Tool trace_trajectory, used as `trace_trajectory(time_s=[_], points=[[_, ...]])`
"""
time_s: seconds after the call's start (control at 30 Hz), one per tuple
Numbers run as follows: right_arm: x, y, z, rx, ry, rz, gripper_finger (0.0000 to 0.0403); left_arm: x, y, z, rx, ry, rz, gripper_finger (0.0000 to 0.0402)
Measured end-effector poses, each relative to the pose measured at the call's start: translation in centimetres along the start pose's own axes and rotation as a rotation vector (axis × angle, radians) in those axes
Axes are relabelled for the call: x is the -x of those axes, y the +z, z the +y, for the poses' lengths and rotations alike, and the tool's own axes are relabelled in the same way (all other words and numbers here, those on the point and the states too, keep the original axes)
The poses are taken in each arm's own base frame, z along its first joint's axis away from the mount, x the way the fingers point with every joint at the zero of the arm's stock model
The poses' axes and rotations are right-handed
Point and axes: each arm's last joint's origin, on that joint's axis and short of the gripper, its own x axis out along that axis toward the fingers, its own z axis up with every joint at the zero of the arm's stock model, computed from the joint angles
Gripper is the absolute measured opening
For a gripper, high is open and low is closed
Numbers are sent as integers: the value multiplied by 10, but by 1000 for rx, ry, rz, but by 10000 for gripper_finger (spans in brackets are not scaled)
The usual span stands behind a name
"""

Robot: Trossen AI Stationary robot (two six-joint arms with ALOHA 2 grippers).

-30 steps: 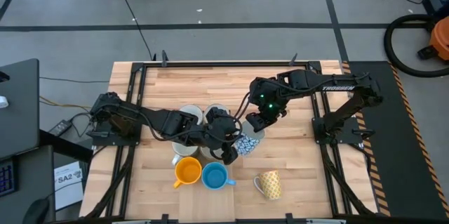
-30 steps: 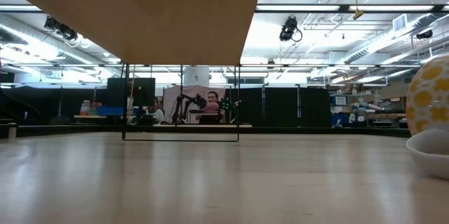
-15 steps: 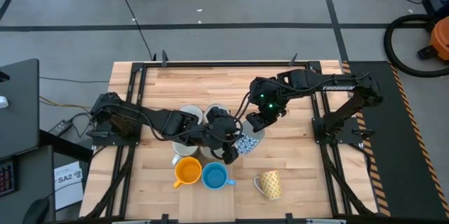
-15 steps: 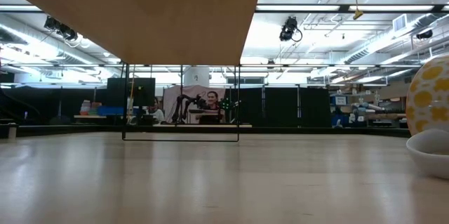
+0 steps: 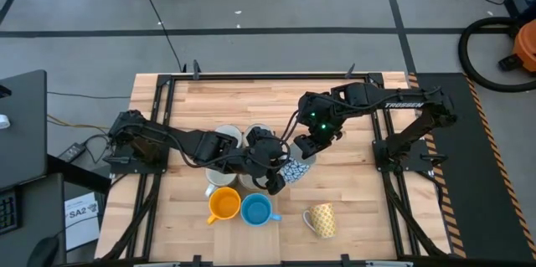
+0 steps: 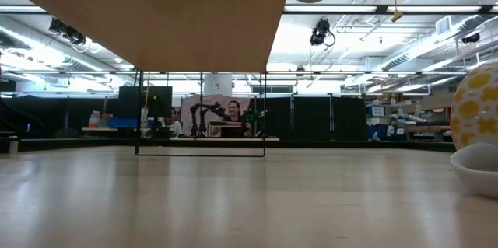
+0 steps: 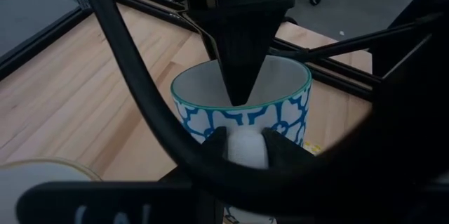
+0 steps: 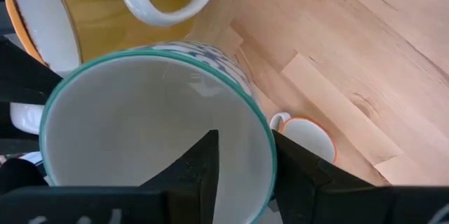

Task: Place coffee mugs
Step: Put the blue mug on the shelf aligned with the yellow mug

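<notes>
The left tool [image 7: 244,148] is gripping the handle of the blue-and-white mug [image 7: 242,108], held high above mid-worktop [image 5: 352,187]; the right tool [image 8: 242,159] is straddling its rim, fingers parted (one inside, one outside).

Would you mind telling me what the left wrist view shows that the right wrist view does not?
Only the left wrist view shows the left gripper closed on the patterned mug's white handle, with the right finger dipping inside the rim. Only the right wrist view shows the orange mug and the right gripper straddling the rim. Both show the patterned mug and the table.
</notes>
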Motion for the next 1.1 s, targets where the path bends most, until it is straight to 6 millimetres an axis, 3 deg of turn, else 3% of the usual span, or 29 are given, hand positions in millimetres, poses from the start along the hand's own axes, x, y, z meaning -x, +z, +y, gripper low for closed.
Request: trace_trajectory(time_s=[0.4, 1.1], points=[[22, -7, -8, 29, -16, -61, 121, 0, 2, -1, 15, -13, -21, 80], [96, -58, -37, 77, -77, -384, 120, 8, 8, -6, 23, -61, -70, 80]])
